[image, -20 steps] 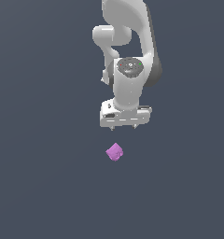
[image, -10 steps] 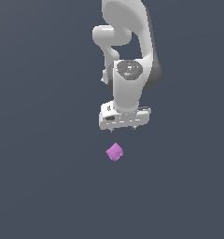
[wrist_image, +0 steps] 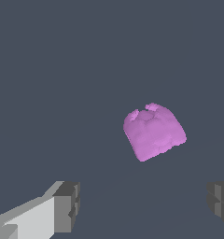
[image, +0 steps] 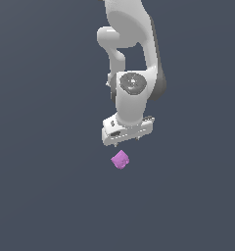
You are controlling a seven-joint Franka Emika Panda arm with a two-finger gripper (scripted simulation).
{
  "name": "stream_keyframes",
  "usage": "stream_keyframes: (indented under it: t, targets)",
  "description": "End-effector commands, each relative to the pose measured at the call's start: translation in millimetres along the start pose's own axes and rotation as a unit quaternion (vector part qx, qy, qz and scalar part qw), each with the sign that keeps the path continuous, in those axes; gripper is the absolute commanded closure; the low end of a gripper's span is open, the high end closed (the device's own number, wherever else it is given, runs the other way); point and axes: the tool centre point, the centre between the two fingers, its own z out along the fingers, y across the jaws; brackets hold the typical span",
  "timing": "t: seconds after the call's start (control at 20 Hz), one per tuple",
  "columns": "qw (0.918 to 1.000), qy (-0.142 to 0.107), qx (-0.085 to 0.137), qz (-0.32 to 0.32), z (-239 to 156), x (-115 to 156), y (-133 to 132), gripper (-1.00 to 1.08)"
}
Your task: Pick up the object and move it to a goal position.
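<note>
The object [image: 120, 160] is a small magenta-pink lumpy chunk lying on the dark grey floor. In the exterior view my white gripper [image: 127, 142] hangs just above it, a little toward the exterior view's right, pointing down. It is open and empty, apart from the object. In the wrist view the object [wrist_image: 153, 131] lies ahead of the gripper [wrist_image: 143, 205], between the lines of the two spread grey fingertips [wrist_image: 66, 207], not touching either.
A plain dark grey floor [image: 51, 196] lies all around. The white arm [image: 131, 59] rises above the gripper. Nothing else is in view.
The gripper has come lower, closer to the object, staying open. The object has not moved.
</note>
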Motion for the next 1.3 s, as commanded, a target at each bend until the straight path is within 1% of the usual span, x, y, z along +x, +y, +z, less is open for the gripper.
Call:
stream_keyframes:
  t: [0.0, 0.2, 0.45, 0.65, 1.0, 1.25]
  targets:
    - [0.9995, 0.0, -0.001, -0.031, 6.7, 4.7, 5.1, -0.92]
    - [0.9965, 0.001, -0.003, -0.083, 18.0, 12.3, 13.6, -0.92]
    - [0.9899, 0.002, -0.004, -0.141, 31.1, 20.2, 23.2, -0.92]
    - [0.9844, 0.003, -0.005, -0.176, 39.1, 24.6, 28.9, -0.92]
    - [0.9777, 0.004, -0.005, -0.21, 47.2, 28.7, 34.8, -0.92]
    - [0.9771, 0.004, -0.005, -0.213, 48.2, 28.9, 35.5, -0.92]
